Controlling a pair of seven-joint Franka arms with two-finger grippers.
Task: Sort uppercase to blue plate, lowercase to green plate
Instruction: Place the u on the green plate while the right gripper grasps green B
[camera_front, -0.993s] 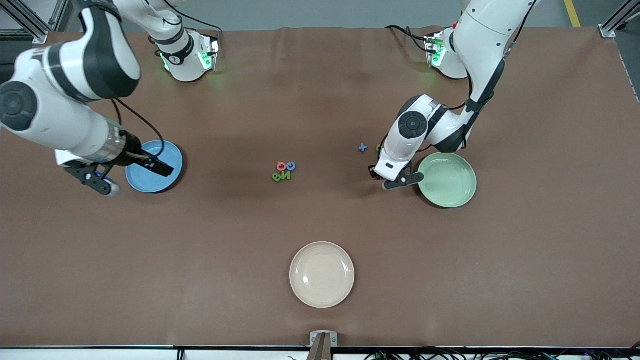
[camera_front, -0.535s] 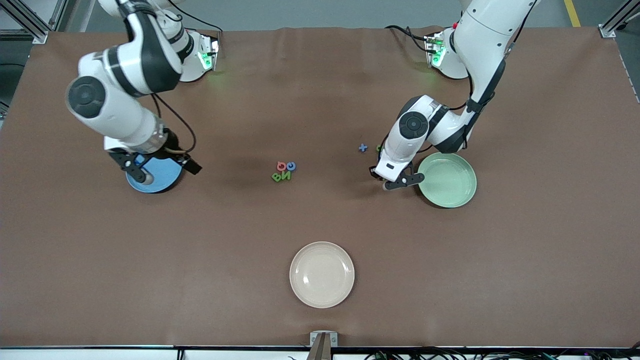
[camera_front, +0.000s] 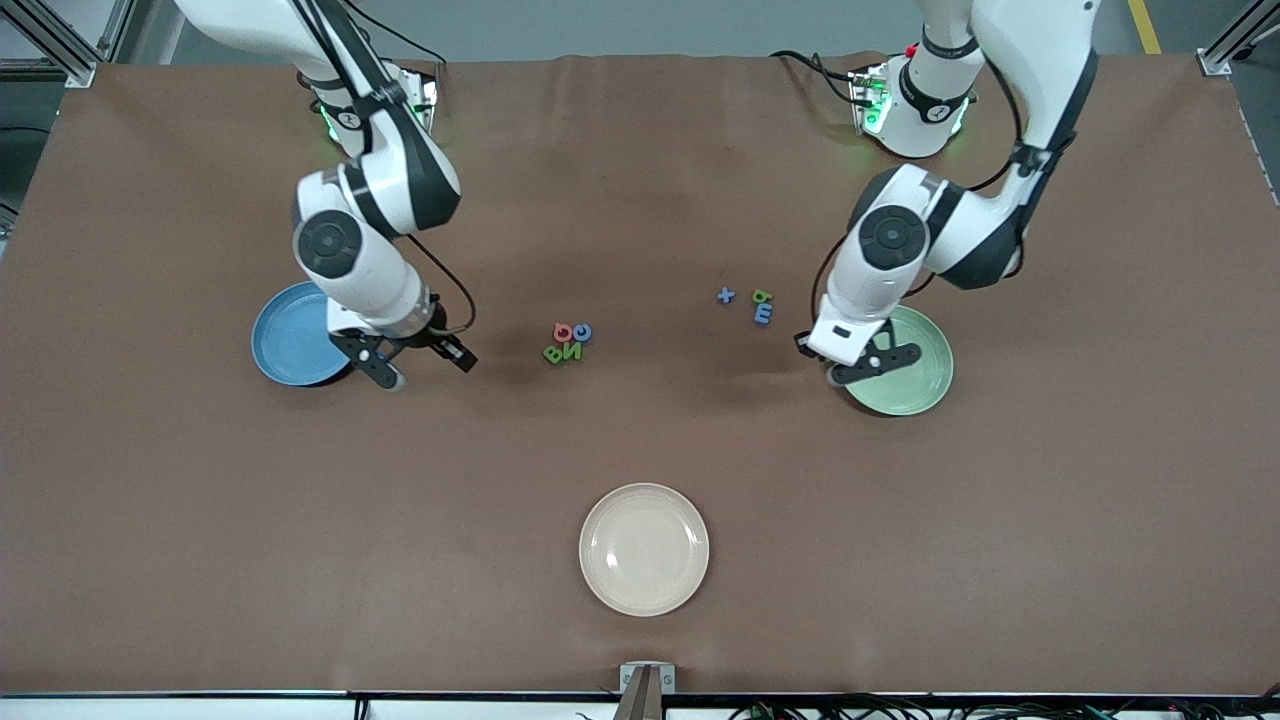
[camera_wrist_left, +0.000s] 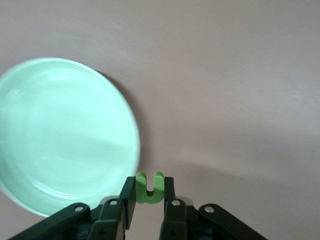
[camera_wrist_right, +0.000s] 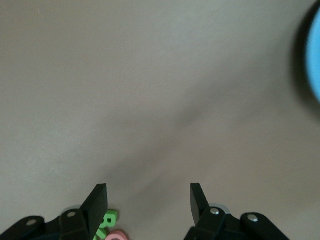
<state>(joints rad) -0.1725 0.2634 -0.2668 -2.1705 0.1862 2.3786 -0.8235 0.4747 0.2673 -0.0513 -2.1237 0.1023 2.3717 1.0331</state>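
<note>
My left gripper (camera_front: 852, 365) is shut on a small green lowercase n (camera_wrist_left: 150, 188), hanging at the rim of the green plate (camera_front: 915, 372) on the side toward the right arm's end; the plate (camera_wrist_left: 65, 135) holds nothing. The blue cross t (camera_front: 726, 295), a green b shape (camera_front: 762, 296) and a blue m (camera_front: 764, 315) lie on the table beside that plate. My right gripper (camera_front: 425, 368) is open between the blue plate (camera_front: 285, 345) and the uppercase cluster (camera_front: 567, 342). The green B (camera_wrist_right: 106, 220) and a pink letter (camera_wrist_right: 116, 235) show beside one of its fingers (camera_wrist_right: 97, 205).
A cream plate (camera_front: 644, 549) sits nearer the front camera, mid-table. Brown table cloth (camera_front: 640, 440) lies bare between the plates and the letters.
My right arm swung off the blue plate toward the uppercase cluster, its jaws narrowing a little. My left gripper shut on the green n and carried it to the green plate's rim.
</note>
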